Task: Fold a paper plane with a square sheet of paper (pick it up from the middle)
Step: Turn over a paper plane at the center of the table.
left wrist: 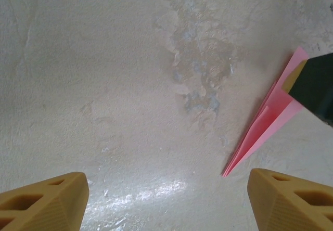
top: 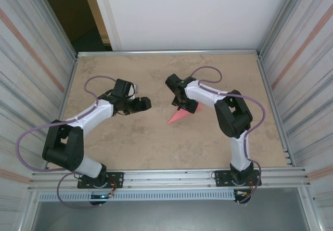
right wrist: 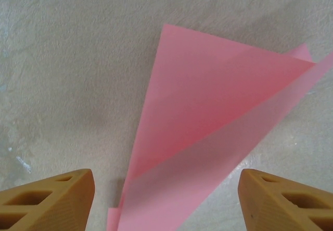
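Observation:
The square sheet of paper lies on the table folded into a pink paper plane [top: 178,117], a narrow dart whose tip points toward the near left. My right gripper [top: 185,106] hovers over its wide rear end. In the right wrist view the plane [right wrist: 208,132] fans out with its upper flap lifted, and my right gripper [right wrist: 166,200] is open, its tan fingers well clear of the paper on both sides. My left gripper [top: 144,104] stands open left of the plane. Its own camera shows the left gripper [left wrist: 166,200] over bare table, with the plane's tip [left wrist: 260,137] just inside its right finger [left wrist: 289,200].
The beige table [top: 156,148] is ringed by a metal frame [top: 166,52] and corrugated side walls [top: 31,59]. Both arm bases sit on the near rail [top: 166,178]. A dark finger of the right gripper [left wrist: 315,85] overlaps the plane's wide end in the left wrist view.

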### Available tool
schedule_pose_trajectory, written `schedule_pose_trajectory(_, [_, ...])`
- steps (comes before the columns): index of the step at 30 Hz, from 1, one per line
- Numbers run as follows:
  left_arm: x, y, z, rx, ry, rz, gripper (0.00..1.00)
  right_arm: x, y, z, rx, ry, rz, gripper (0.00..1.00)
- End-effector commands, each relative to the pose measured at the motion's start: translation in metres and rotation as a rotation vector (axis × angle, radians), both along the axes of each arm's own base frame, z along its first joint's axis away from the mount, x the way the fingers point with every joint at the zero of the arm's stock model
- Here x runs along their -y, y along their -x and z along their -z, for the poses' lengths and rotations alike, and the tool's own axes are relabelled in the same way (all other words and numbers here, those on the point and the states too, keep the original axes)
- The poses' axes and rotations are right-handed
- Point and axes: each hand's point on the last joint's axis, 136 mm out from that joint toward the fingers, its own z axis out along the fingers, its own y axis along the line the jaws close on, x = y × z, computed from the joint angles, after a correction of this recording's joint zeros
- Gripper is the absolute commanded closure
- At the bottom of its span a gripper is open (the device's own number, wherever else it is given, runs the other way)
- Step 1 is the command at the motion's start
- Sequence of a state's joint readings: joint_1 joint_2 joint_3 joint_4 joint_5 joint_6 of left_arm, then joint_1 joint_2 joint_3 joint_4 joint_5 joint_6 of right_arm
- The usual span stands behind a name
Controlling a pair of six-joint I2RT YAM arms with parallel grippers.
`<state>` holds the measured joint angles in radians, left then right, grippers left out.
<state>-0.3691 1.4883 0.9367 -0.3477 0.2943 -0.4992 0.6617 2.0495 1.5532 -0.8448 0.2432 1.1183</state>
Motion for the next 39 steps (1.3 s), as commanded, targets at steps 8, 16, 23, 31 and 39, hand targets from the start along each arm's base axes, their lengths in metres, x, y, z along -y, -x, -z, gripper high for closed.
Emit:
schedule_pose_trajectory(8, [-0.002,0.005,0.003,-0.016,0.005,0.018,0.19,0.016,0.016,-0.009,-0.017,0.063,0.07,0.36])
schedule_pose_trajectory(16, [-0.001,0.003,0.005,-0.025,0.005,0.016,0.19,0.022,0.021,-0.012,-0.005,0.05,0.093,0.51])
schedule_pose_trajectory(23, [-0.002,0.002,0.004,-0.023,-0.003,0.015,0.19,0.022,0.023,-0.014,0.001,0.037,0.098,0.68])
schedule_pose_trajectory(31, [-0.007,0.0,0.004,-0.021,-0.006,0.002,0.19,0.025,0.025,-0.022,0.015,0.031,0.103,0.76])
schedule_pose_trajectory(39, [-0.01,0.0,0.003,-0.021,-0.006,-0.006,0.18,0.025,0.027,-0.025,0.02,0.017,0.099,0.89])
